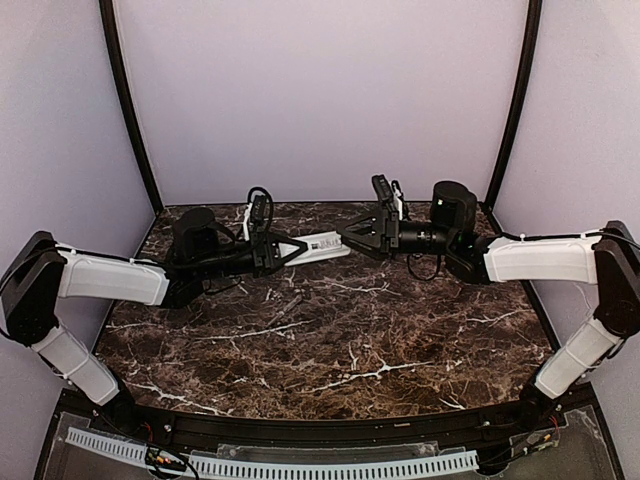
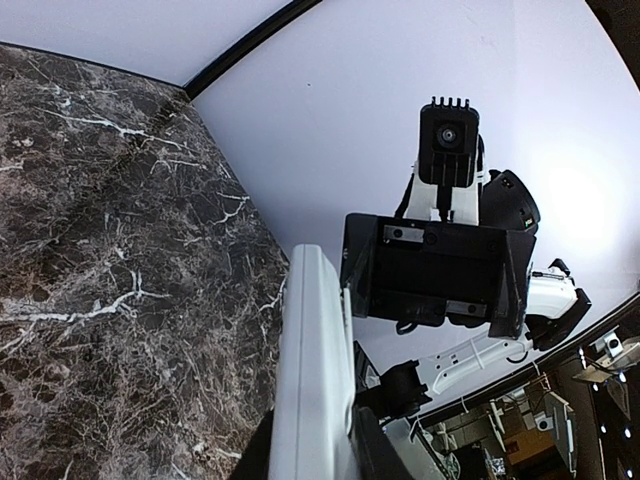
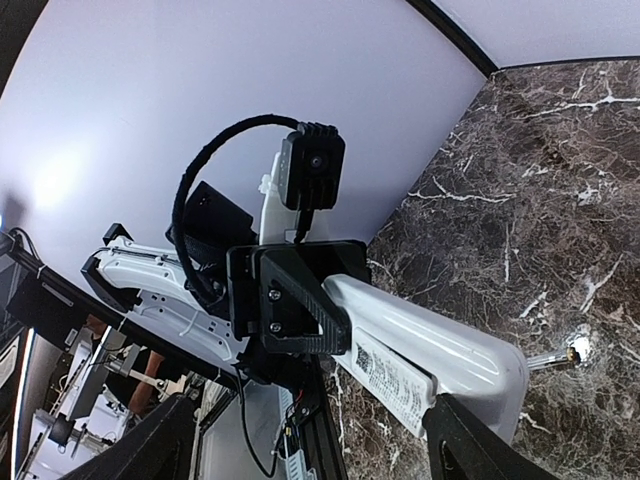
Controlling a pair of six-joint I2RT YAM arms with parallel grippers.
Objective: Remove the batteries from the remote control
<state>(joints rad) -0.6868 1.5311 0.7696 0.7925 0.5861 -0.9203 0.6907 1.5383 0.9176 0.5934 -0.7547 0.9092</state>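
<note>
The left gripper (image 1: 283,251) is clenched on one end of the slim white rectangular plastic remote control (image 1: 322,245) above the dark marble table (image 1: 330,350), so the right gripper (image 1: 350,235), jaws spread beside its free end, should close in squarely on the unseen batteries.

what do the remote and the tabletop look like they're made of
The remote control is probably smooth white plastic, faintly glossy, with a printed label. The tabletop has a dark brown marble pattern with white veins and a slight shine; whether it is real stone or printed laminate, I cannot tell.
</note>
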